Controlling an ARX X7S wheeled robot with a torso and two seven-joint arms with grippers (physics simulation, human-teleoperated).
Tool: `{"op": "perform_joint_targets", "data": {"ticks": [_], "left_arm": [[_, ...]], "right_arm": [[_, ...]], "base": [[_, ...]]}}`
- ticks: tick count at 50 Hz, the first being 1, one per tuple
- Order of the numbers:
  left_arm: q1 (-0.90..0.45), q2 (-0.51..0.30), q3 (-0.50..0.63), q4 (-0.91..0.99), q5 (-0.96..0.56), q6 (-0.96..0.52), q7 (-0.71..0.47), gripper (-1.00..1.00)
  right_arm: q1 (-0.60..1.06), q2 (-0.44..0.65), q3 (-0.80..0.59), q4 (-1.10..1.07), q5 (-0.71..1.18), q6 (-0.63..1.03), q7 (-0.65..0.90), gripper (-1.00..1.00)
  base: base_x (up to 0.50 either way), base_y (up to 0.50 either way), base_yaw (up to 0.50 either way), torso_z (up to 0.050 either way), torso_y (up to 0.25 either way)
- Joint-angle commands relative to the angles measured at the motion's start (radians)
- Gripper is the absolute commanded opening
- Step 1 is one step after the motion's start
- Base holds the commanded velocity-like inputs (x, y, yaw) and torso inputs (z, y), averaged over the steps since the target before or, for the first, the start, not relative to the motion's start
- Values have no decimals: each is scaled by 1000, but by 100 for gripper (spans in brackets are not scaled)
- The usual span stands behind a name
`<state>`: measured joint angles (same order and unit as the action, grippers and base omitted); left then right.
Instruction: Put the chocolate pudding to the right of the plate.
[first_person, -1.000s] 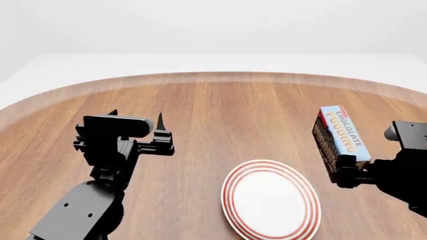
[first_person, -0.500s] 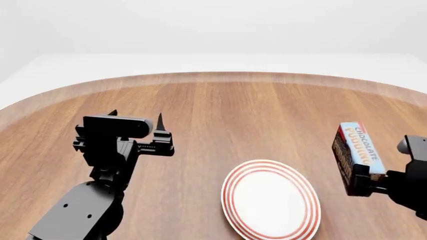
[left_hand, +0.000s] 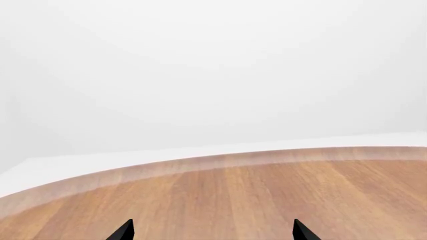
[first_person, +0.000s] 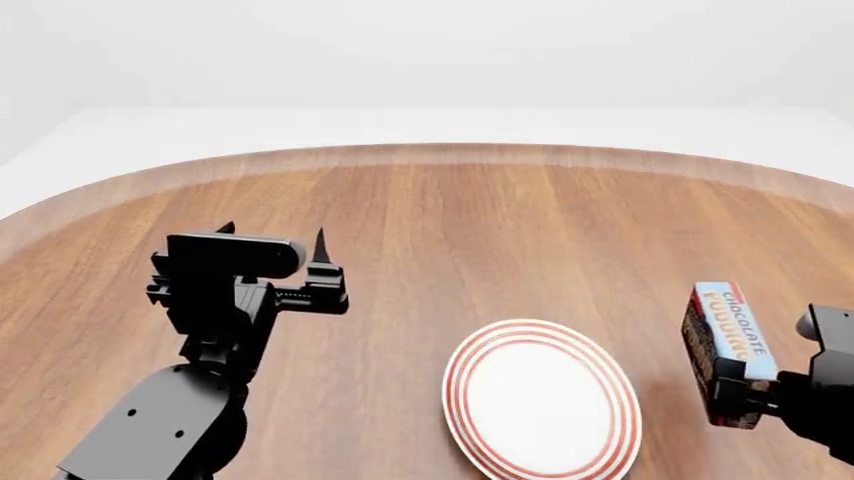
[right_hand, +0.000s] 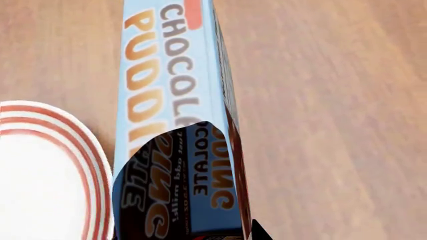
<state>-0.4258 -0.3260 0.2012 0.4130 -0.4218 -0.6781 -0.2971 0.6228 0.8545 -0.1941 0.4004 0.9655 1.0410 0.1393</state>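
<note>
While the chocolate pudding (first_person: 730, 340) is pinched by the right gripper (first_person: 731, 388) just right of the plate (first_person: 541, 398), the left gripper (first_person: 274, 262) is held spread above the desk (first_person: 467, 230).

The table (first_person: 441, 230) looks like warm brown wood with straight lengthwise grain, smooth and faintly satin, paler along its rounded far edge. On the table, the plate (first_person: 541, 398) reads as smooth white glazed ware with painted red rings near its rim. Just beside the plate, the chocolate pudding (first_person: 727, 338) looks like printed cardboard: a light-blue face, dark brown sides, and a shiny finger pad (right_hand: 177, 185) mirroring its lettering. The left gripper (first_person: 274, 245) and right gripper (first_person: 734, 400) appear as matt black hard plastic or metal.
</note>
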Motion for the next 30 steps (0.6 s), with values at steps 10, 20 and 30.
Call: {"op": "perform_joint_targets", "data": {"ticks": [10, 20, 30], "left_arm": [[4, -4, 5, 3, -4, 4, -7, 100], [3, -8, 3, 5, -8, 2, -10, 100], [-1, -9, 8, 3, -10, 2, -12, 100]], "right_arm": [[-24, -7, -18, 68, -43, -47, -32, -100], [-14, -22, -30, 115, -62, -67, -44, -100], [-20, -21, -29, 122, -63, -67, -41, -100]], "base": [[0, 0, 0, 0, 0], [0, 0, 0, 0, 0], [0, 0, 0, 0, 1]]}}
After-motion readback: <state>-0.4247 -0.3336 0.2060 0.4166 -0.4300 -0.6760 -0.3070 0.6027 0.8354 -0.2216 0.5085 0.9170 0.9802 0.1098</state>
